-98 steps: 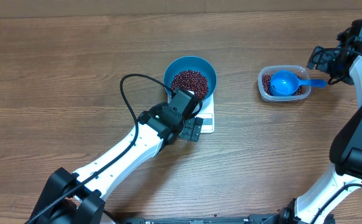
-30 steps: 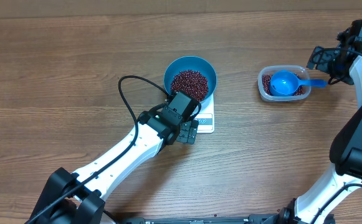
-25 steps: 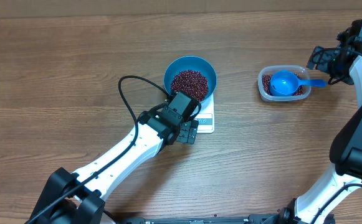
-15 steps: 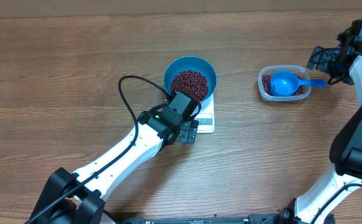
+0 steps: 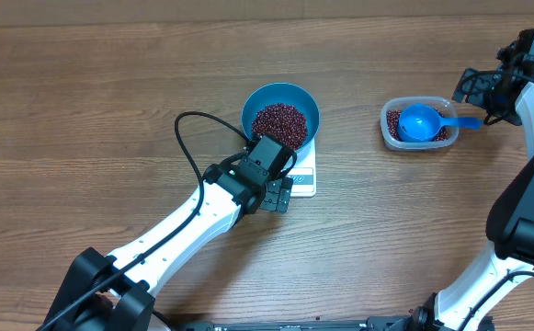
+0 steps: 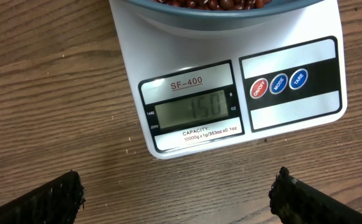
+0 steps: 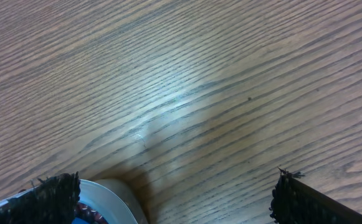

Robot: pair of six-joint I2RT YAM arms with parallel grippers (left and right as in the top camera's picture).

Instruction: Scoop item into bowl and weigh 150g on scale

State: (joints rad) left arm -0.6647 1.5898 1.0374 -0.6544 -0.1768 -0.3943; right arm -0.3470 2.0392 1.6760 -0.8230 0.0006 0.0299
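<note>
Beans (image 5: 279,120) fill the bowl (image 5: 305,101) on the scale (image 6: 230,87), just beyond the spread-open, empty left hand (image 6: 177,198).

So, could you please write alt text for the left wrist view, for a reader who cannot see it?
A white scale on a wooden table reads 150 on its display, with a blue bowl of red beans on it at the top edge. The left claw is open and empty, its dark fingertips in the bottom corners.
</note>
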